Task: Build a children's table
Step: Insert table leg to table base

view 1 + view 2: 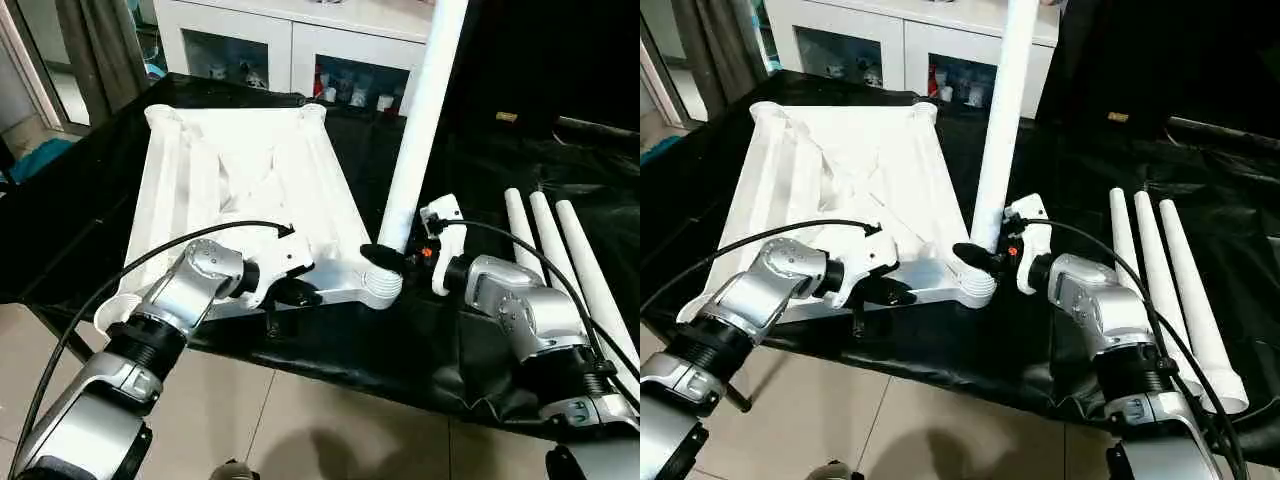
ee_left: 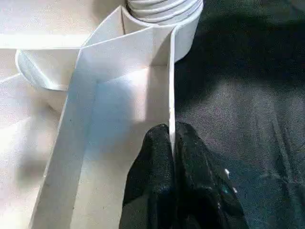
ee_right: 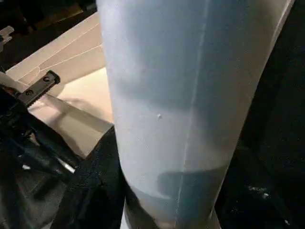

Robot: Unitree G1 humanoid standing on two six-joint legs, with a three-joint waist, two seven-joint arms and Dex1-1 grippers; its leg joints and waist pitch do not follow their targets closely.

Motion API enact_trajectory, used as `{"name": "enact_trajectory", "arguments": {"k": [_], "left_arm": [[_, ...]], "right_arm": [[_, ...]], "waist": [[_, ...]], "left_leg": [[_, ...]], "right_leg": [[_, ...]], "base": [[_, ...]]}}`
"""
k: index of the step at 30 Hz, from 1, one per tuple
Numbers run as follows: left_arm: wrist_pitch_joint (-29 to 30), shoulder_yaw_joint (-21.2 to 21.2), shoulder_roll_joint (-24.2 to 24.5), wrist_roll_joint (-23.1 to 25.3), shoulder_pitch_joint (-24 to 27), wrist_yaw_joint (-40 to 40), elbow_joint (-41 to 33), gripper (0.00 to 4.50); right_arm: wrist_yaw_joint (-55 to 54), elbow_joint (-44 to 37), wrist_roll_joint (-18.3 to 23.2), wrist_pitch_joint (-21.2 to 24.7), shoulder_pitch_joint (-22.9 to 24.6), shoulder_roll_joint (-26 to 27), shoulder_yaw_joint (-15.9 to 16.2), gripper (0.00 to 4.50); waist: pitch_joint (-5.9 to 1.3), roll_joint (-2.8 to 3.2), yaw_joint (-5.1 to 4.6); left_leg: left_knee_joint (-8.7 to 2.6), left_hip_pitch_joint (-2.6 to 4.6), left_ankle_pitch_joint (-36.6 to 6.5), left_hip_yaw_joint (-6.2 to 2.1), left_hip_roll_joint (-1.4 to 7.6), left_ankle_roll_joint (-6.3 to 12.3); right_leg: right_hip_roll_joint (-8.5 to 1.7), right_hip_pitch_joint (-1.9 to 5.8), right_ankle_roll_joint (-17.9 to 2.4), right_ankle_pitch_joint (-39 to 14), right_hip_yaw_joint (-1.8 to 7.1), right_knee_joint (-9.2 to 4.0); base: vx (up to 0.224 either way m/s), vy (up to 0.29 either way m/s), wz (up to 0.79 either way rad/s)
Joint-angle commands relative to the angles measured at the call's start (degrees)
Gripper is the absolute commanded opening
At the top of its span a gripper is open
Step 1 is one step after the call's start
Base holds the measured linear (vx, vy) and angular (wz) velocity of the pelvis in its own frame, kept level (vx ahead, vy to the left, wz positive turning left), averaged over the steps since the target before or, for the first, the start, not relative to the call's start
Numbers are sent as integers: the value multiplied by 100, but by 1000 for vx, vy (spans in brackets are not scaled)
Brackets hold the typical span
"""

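Tabletop (image 1: 240, 190) lies upside down on black cloth (image 1: 480, 180), ribbed underside up, round sockets at corners. Near-right socket (image 1: 381, 287) has one white leg (image 1: 422, 120) standing upright in it, leaning slightly, top running out of frame. Right gripper (image 1: 385, 256) is closed around that leg's base just above the socket, black fingers on either side of the tube; right wrist view shows the leg (image 3: 190, 109) pressed close against the fingers. Left gripper (image 1: 296, 294) sits on the near edge of the top, just left of that socket, fingers (image 2: 157, 162) pinched together on a thin upright rib wall (image 2: 170, 86). Three spare legs (image 1: 565, 260) lie side by side on the cloth right of the right arm, well apart from the top. White cabinet (image 1: 290, 45) with glass doors stands behind. Tiled floor (image 1: 300, 420) below the near cloth edge.
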Motion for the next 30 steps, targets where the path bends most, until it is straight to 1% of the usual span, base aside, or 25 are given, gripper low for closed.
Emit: {"name": "enact_trajectory", "arguments": {"k": [1, 7, 9, 13, 14, 17, 18, 19, 20, 21, 22, 26, 27, 28, 29, 30], "left_arm": [[-13, 108, -122, -161, 64, -53, -239, 0], [3, 106, -120, -146, 70, -67, -240, 0], [6, 96, -113, -136, 69, -81, -235, 0], [-11, 95, -109, -132, 59, -92, -214, 0], [-46, 110, -111, -131, 42, -91, -182, 0], [-67, 129, -120, -130, 23, -80, -156, 0], [-92, 150, -139, -132, 2, -54, -127, 0], [-92, 150, -139, -132, 2, -54, -127, 0], [-105, 165, -156, -136, -11, -36, -107, 0], [-111, 175, -165, -145, -17, -31, -98, 0], [-112, 178, -168, -148, -18, -30, -96, 0], [-131, 228, -245, -185, -36, 39, -56, 0], [-132, 234, -249, -188, -37, 41, -54, 0], [-132, 234, -249, -188, -37, 41, -54, 0], [-133, 242, -251, -188, -41, 42, -49, 0], [-136, 246, -252, -187, -44, 42, -46, 0]], "right_arm": [[-22, 239, -27, -164, -73, 60, -140, 193], [65, 547, -6, -370, -97, 165, -192, 193], [131, 789, 5, -513, -66, 227, -242, 193], [179, 868, 15, -584, -17, 246, -282, 193], [231, 944, 58, -672, 55, 284, -379, 193], [251, 1026, 99, -807, 134, 318, -470, 193], [250, 1105, 170, -911, 209, 365, -586, 193], [250, 1105, 170, -911, 209, 365, -586, 193], [229, 1184, 205, -1052, 285, 408, -680, 193], [229, 1211, 236, -1085, 320, 432, -727, 193], [230, 1219, 244, -1094, 330, 439, -741, 193], [191, 1355, 387, -1469, 678, 605, -1024, 192], [201, 1358, 384, -1530, 727, 624, -1031, 191], [201, 1358, 384, -1530, 727, 624, -1031, 191], [210, 1356, 364, -1634, 784, 646, -1031, 191], [212, 1359, 374, -1681, 809, 667, -1051, 191]], "waist": [[-411, -53, 3], [-408, -49, -10], [-410, -49, -7], [-413, -52, -9], [-417, -41, -6], [-414, -39, -5], [-419, -23, 1], [-417, -29, -4], [-420, -25, -1], [-418, -27, -3], [-420, -6, -4], [-421, -8, 6], [-416, 12, 11], [-416, 12, 11], [-420, 22, 17], [-410, 19, 7]], "left_leg": [[-391, 55, -749, -48, 253, 107], [-394, 54, -775, -49, 254, 117], [-392, 51, -781, -49, 251, 122], [-394, 52, -755, -53, 256, 134], [-392, 54, -752, -52, 257, 142], [-393, 57, -813, -49, 258, 140], [-393, 60, -811, -50, 259, 146], [-395, 53, -812, -52, 262, 147], [-395, 62, -825, -52, 264, 146], [-396, 62, -835, -52, 265, 145], [-399, 64, -846, -53, 262, 140], [-400, 69, -896, -53, 267, 149], [-405, 68, -939, -56, 270, 155], [-405, 68, -939, -56, 270, 155], [-411, 76, -954, -64, 269, 146], [-419, 74, -1006, -63, 272, 139]], "right_leg": [[-500, 312, -902, -1431, 337, -395], [-499, 315, -954, -1404, 337, -392], [-505, 318, -946, -1434, 337, -395], [-495, 318, -969, -1372, 335, -386], [-501, 317, -990, -1324, 337, -380], [-507, 315, -1015, -1351, 336, -391], [-505, 318, -1024, -1328, 337, -391], [-506, 320, -1027, -1316, 338, -388], [-505, 315, -1037, -1310, 334, -390], [-506, 313, -1044, -1310, 335, -388], [-498, 315, -1060, -1296, 335, -392], [-509, 315, -1087, -1301, 337, -395], [-511, 313, -1092, -1330, 337, -406], [-511, 313, -1092, -1330, 337, -406], [-508, 315, -1084, -1365, 329, -403], [-508, 310, -1079, -1422, 330, -418]], "base": [[0, 0, 0], [0, 0, 0], [0, 0, 0], [0, 0, 0], [0, 0, 0], [0, 0, 0], [0, 0, 0], [0, 0, 0], [0, 0, 0], [0, 0, 0], [0, 0, 0], [0, 0, 0], [0, 0, 0], [0, 0, 0], [0, 0, 0], [0, 0, 0]]}}
